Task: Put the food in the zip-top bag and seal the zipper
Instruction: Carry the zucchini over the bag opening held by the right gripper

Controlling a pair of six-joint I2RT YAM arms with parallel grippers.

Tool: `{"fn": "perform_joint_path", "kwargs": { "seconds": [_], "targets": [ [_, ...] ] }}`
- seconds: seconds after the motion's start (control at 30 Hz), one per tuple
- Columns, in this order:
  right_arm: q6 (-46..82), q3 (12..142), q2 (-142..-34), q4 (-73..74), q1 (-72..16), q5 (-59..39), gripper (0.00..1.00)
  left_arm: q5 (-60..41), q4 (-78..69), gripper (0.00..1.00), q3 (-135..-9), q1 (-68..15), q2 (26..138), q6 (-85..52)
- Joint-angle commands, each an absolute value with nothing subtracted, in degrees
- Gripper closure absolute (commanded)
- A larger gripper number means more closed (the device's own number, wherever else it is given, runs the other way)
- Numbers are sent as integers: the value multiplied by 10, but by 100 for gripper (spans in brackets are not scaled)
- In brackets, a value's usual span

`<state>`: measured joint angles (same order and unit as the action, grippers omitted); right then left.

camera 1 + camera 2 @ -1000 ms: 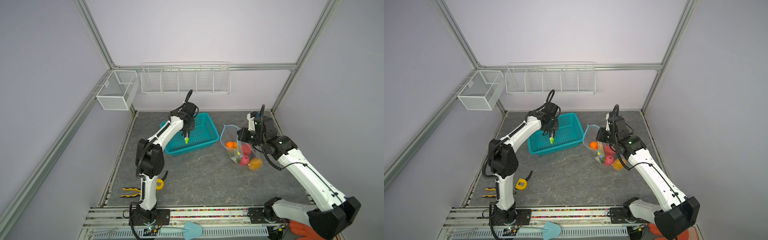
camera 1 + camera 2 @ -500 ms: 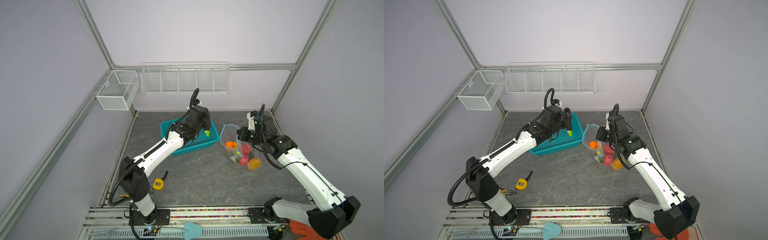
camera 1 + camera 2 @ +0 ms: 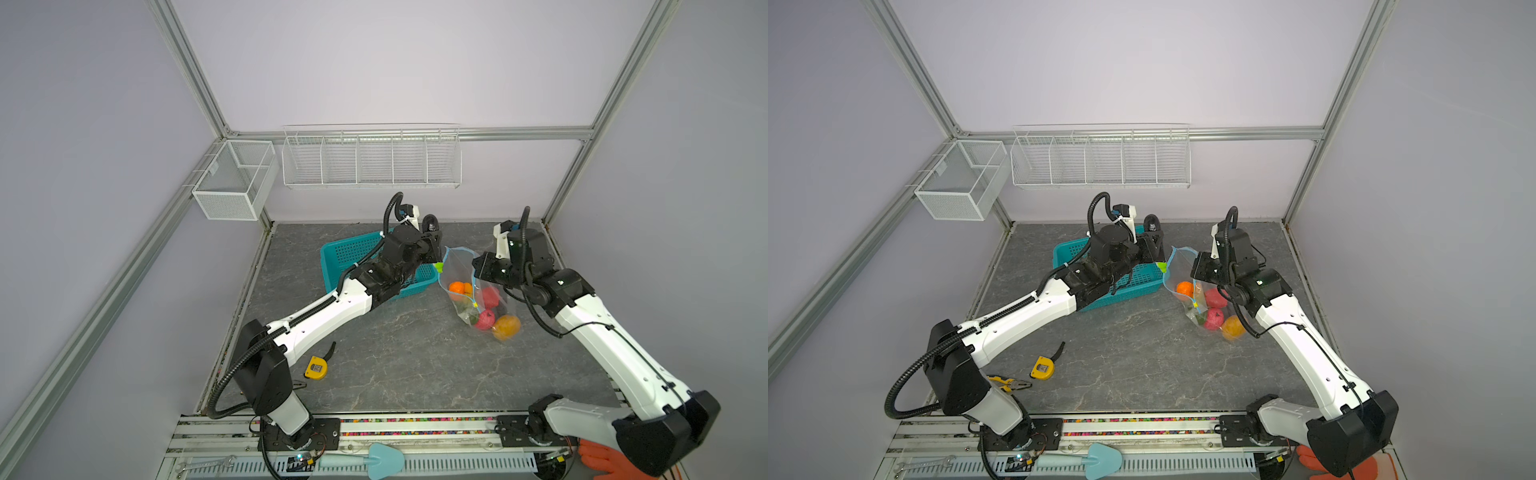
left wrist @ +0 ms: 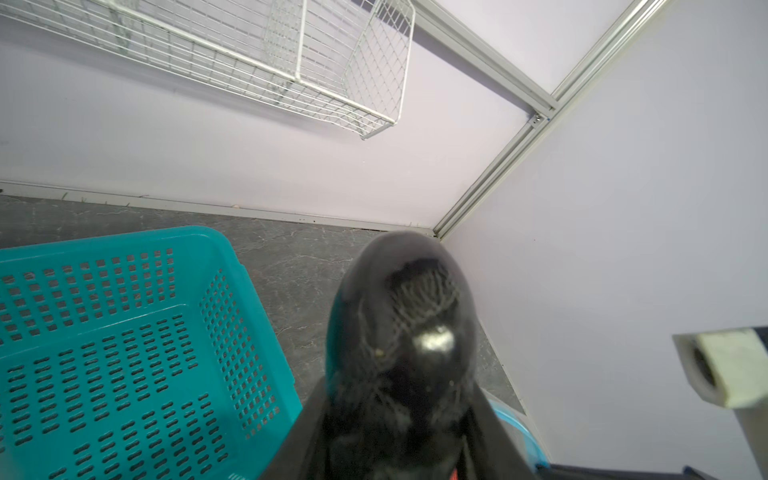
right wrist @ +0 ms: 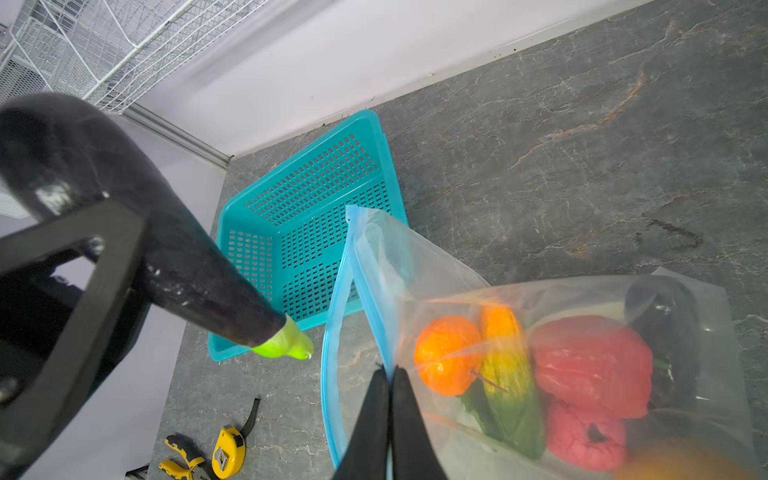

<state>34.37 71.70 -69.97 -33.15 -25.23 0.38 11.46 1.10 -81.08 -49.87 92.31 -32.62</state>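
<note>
Right wrist view, and there was my right pincer [image 5: 390, 380], jaws pinched flat together on the mouth edge of the zip-top bag [image 5: 440, 270], right at the zipper [image 5: 332, 332], holding that lip up off the tabletop [image 5: 582, 124]; the mouth gaped towards the teal basket [image 5: 311, 195]; and the delivery was lined up: my left pincer [image 3: 432, 247] was clamped partway closed round a toy aubergine [image 5: 187, 270], dark and glossy, its lime-green tip aimed at the opening, just outside the lip and not yet in.

Most of the loading looked done, I judged; inside the bag lay an orange piece [image 5: 446, 353], a yellow-green cob [image 5: 507, 374], a red piece [image 5: 590, 365], a pink piece [image 5: 582, 436] and a dark one [image 5: 665, 316], with another orange lump blurred at the frame's edge; the basket showed no food where I could see into it; so the aubergine seemed the last to go in; after that the whole seal was left, for the zipper stood open.

The bag itself was clear and crinkly, its light-blue strip curving round the mouth, a small yellow slider [image 3: 475, 304] showing in a top view; in both top views it sat between the basket and my right arm, mouth raised, its bulging end resting on the tabletop.
</note>
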Motion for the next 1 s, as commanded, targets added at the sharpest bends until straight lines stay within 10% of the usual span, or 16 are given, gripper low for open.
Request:
{"fn": "perform_joint_path", "kwargs": {
  "seconds": [0.0, 0.97],
  "targets": [
    [353, 730, -700, -315, -255, -3, 93, 108, -18, 89, -802, -505, 908, -340],
    [350, 730, -693, -314, -255, -2, 93, 93, 12, 93, -823, -516, 973, -343]
  ]
}}
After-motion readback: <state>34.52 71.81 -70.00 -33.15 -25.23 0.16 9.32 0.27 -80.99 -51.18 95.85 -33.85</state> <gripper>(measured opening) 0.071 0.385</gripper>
